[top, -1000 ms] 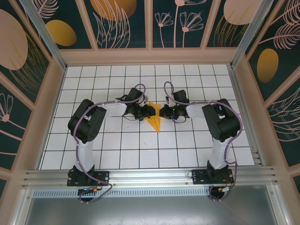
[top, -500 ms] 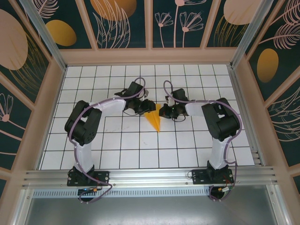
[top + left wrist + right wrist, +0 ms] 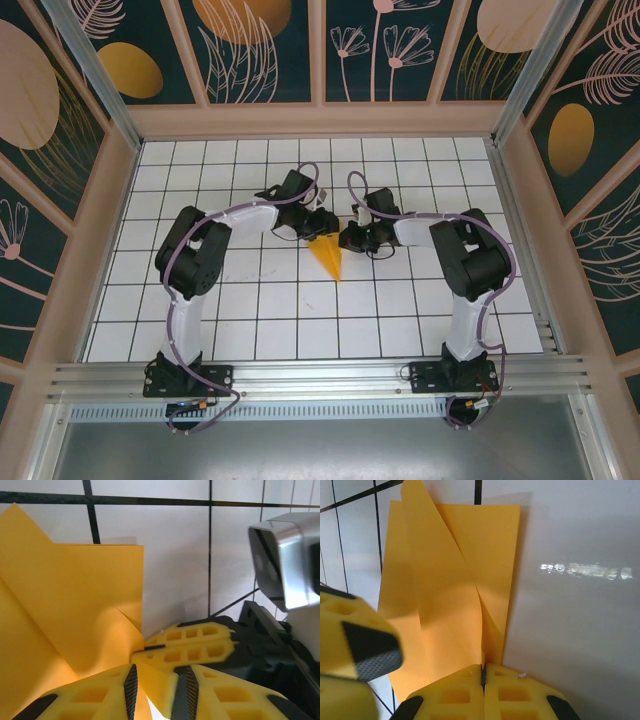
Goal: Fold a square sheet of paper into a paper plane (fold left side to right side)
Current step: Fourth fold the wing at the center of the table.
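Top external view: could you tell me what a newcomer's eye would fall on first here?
The orange-yellow paper plane lies mid-table on the white grid, point toward the arm bases. The left arm and right arm meet at its far end, and the right wrist view shows the right jaws shut on its edge.

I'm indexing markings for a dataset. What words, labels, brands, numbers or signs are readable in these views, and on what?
No text is readable.
The paper plane is plain orange-yellow and unmarked.
The table has a black grid and no lettering.
The wall panels have leaf and oval patterns without words.
The silver camera housing shows no legible label.
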`<state>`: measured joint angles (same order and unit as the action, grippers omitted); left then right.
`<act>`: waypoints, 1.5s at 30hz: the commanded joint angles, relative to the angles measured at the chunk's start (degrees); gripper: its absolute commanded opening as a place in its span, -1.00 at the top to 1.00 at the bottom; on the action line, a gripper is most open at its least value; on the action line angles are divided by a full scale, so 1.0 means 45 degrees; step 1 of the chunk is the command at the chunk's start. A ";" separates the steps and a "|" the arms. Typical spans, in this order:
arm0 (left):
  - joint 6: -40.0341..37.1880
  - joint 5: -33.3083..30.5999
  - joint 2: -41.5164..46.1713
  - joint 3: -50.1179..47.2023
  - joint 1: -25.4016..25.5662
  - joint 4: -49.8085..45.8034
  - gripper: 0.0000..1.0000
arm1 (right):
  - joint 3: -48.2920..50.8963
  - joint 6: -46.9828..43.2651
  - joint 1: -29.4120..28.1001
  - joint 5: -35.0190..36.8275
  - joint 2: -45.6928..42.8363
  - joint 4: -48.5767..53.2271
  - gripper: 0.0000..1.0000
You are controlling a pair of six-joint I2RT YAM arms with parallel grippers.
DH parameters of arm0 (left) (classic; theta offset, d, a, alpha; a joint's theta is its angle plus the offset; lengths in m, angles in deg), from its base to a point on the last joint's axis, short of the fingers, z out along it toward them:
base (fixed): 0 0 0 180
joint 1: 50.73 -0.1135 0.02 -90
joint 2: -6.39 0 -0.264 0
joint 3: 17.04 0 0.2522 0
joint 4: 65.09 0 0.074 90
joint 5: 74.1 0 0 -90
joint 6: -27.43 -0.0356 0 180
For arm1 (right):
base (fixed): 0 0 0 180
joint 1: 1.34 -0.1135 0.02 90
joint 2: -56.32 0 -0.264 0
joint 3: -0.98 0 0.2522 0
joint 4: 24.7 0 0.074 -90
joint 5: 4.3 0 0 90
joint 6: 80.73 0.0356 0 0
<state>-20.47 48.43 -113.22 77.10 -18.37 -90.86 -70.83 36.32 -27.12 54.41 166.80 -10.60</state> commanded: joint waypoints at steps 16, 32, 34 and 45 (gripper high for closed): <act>0.0096 -0.0744 -0.0888 -0.0268 -0.0043 -0.0028 0.31 | 0.0043 -0.0425 -0.0288 0.1161 0.0919 0.1119 0.91; 0.0406 -0.1010 -0.0890 -0.1685 -0.0044 0.0617 0.32 | -0.0726 -0.0425 -0.0169 0.0664 0.0423 0.0891 0.72; 0.0413 -0.1039 -0.0862 -0.1826 -0.0043 0.0657 0.33 | -0.0969 -0.0425 -0.0066 0.0702 -0.0004 0.0988 0.59; 0.0531 -0.1040 -0.0800 -0.2005 -0.0035 0.0870 0.33 | -0.0354 -0.0696 -0.0028 0.0801 -0.3056 0.2260 0.38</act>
<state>-18.52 46.47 -114.18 70.56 -19.33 -82.38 -74.00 34.14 -26.53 58.65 157.14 -2.40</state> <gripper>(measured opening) 0.335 0.311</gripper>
